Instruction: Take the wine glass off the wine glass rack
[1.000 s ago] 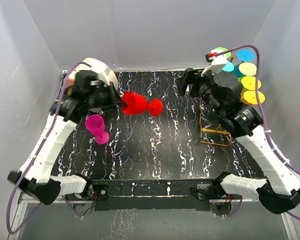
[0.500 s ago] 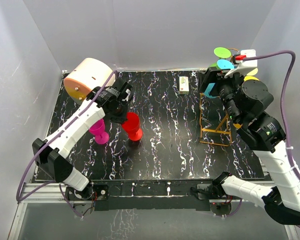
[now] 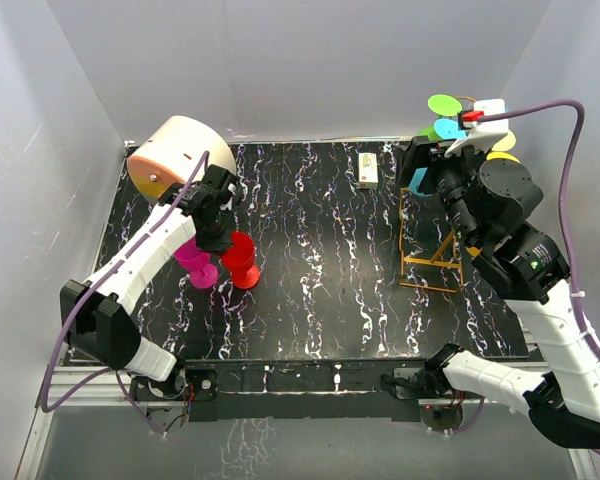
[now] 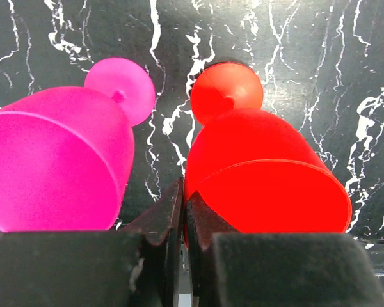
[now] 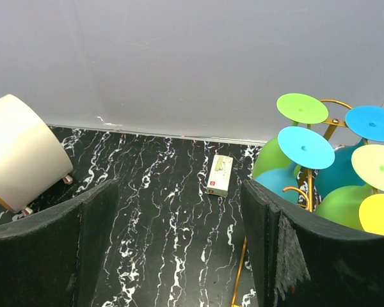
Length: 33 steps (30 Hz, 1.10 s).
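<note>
Together stand two glasses: pink glass, red glass.

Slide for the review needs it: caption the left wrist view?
The left end effector pinches the red glass by its rim; the pink glass stands beside it on the black marbled table.

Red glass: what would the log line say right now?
left pincer: shut on red wine glass | glass upright beside pink wine glass | right pincer: open near wine glass rack
</note>
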{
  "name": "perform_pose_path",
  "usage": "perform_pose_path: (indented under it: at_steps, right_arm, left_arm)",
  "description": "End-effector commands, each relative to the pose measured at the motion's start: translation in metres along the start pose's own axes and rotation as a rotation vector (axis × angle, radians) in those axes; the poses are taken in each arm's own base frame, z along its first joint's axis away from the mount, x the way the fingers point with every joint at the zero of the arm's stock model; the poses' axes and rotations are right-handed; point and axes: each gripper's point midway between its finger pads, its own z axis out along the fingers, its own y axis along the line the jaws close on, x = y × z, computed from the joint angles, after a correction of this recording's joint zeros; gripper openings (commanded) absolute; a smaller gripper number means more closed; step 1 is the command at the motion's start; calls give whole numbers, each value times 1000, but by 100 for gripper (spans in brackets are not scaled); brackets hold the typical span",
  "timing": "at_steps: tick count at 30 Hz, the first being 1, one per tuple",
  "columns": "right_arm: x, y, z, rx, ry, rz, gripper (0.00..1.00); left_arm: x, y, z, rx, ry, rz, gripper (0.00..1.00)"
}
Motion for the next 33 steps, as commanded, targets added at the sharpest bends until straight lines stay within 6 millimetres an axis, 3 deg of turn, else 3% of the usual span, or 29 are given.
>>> perform_pose_path:
  at_steps: [1,5,8,15,22,27,33]
  right_arm:
    - [-11,-8,-1,40,-35,-14,75]
    - [-7,-11,1,58,-19,-35,75]
    - [-6,-12,4,71,-7,-47,75]
    - [5,-29,16,202,81,-134,70]
    - [45,-58,44,469,302,-408,69]
    - [58,-76,64,600,368,-534,67]
    - [61,-94,86,654,395,-556,65]
  left_arm:
    - [-6,-4,-8,37,-61,8,0]
    - [-5,1,-4,12,-53,17,4]
    - [-5,0,-5,19,-54,18,13]
    - [-13,0,-22,36,-87,20,30]
    - [-36,-8,-80,157,-240,13,54]
    - [-47,-16,-120,258,-345,13,65]
    - [-51,-37,-157,445,-455,15,76]
